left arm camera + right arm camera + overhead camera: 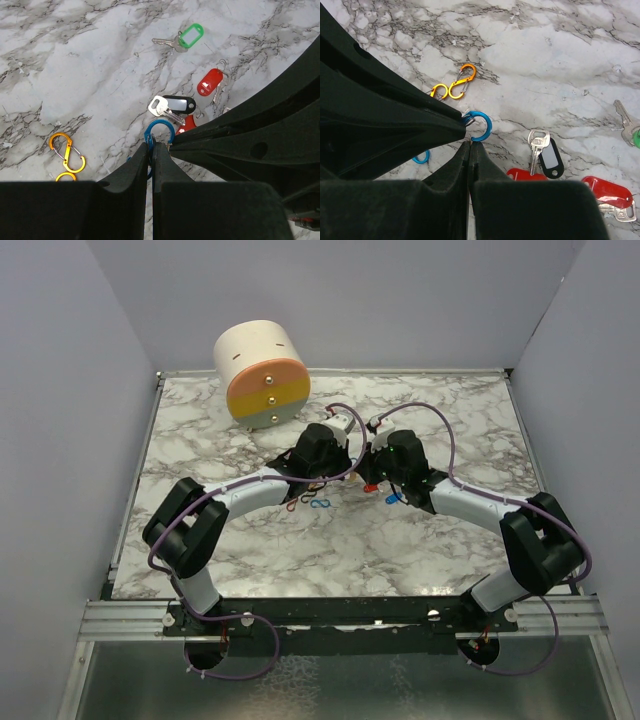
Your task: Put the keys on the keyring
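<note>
My left gripper [151, 146] is shut on a blue figure-8 clip [160, 130]; the clip's open loop sticks out past the fingertips. My right gripper [470, 143] is shut, tip to tip with the left one and touching the free end of the blue loop [482, 125]. A bit of a thin, tan thing shows at its fingertips. On the marble lie a green-tagged key [190, 36], a red-tagged key [210, 82], a black-tagged key [177, 105] and another red tag [186, 125], which is partly hidden under the right gripper.
An orange figure-8 clip [67, 155] lies left of the grippers. A cream, orange and grey cylinder [262, 373] stands at the back left of the marble table [230, 540]. Grey walls enclose the table on three sides.
</note>
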Robot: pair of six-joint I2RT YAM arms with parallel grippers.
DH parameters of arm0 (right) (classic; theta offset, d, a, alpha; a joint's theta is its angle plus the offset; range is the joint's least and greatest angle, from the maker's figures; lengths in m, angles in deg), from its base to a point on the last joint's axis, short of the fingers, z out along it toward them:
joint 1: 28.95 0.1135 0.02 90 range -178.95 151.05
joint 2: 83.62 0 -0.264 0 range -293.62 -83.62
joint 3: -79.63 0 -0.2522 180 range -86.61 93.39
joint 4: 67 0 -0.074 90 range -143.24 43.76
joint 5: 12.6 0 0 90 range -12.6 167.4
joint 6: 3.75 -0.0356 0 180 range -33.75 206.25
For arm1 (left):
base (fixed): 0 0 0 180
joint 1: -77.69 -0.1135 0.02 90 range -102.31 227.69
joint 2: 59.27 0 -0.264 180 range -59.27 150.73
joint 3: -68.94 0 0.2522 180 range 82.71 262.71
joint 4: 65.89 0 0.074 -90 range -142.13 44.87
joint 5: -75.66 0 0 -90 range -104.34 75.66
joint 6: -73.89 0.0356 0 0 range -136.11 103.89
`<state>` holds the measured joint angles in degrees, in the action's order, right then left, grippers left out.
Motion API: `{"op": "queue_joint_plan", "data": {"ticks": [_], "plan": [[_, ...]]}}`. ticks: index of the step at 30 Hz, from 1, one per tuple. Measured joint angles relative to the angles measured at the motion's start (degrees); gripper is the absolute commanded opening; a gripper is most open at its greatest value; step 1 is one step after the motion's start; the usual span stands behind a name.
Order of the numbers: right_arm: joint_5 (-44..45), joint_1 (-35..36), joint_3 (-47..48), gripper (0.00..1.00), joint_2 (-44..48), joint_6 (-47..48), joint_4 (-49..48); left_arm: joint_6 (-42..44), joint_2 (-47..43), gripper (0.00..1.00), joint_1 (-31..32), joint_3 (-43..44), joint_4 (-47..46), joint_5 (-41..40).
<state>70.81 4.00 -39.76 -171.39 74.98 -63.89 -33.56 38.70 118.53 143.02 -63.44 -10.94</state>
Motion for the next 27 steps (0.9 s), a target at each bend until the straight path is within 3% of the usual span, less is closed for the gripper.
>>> {"op": "queue_joint_plan", "data": {"ticks": [27], "plan": [[-0.1, 0.0, 0.0, 0.01, 0.2, 0.0, -0.4, 0.1, 1.1, 0.00, 0.1, 1.1, 1.7, 0.0]]}}
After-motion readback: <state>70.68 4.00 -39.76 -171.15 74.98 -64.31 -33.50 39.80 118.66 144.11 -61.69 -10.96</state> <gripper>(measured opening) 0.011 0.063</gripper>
